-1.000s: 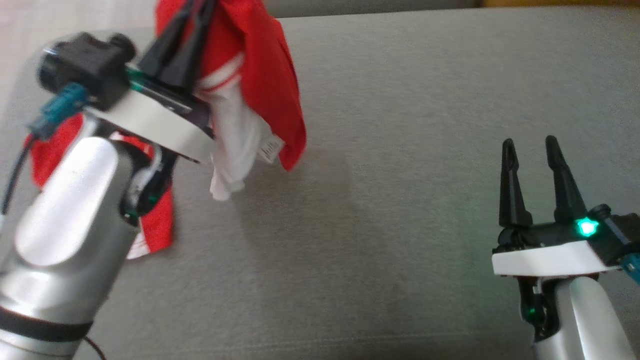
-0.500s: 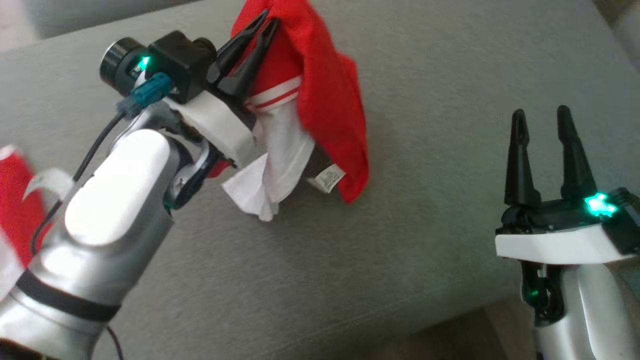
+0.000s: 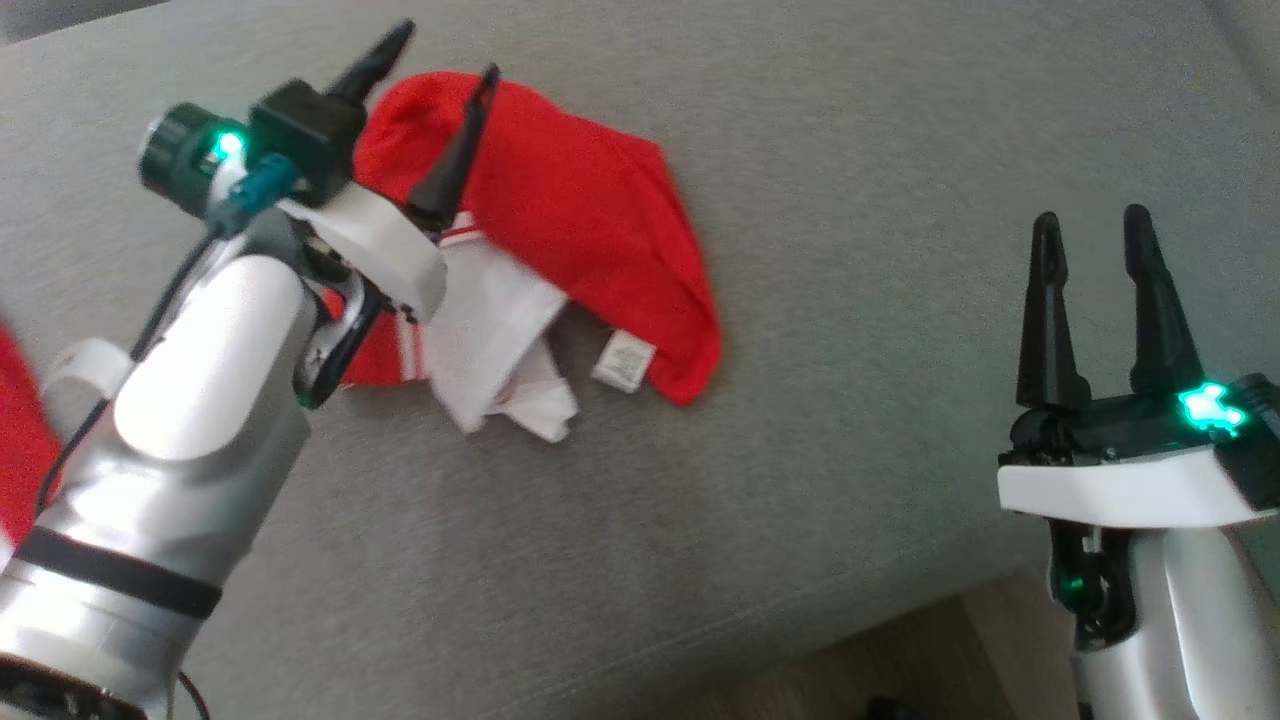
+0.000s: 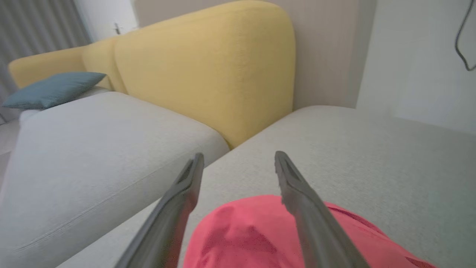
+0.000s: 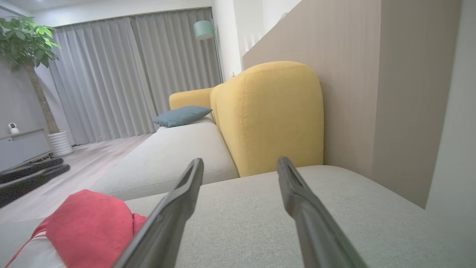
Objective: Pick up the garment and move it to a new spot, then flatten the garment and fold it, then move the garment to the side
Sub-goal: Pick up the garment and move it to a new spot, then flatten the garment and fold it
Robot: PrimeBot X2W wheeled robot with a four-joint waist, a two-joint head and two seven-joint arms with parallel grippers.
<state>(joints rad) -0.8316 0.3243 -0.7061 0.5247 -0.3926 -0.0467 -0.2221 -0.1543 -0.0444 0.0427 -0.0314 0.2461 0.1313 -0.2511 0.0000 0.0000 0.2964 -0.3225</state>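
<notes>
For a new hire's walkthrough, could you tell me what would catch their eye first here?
The bright red-and-white garment lies crumpled on the grey sofa seat, upper left in the head view. The left gripper hangs open over it; the right gripper stands open at the lower right. A yellow backrest rises behind.

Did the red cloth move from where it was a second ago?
Yes. The garment hung from the left tool before; now it has dropped and lies crumpled on the grey cushion, with the tool open above it.

Grey sofa (image 3: 850, 450), yellow backrest (image 4: 208, 67), teal cushion (image 4: 52, 89)
</notes>
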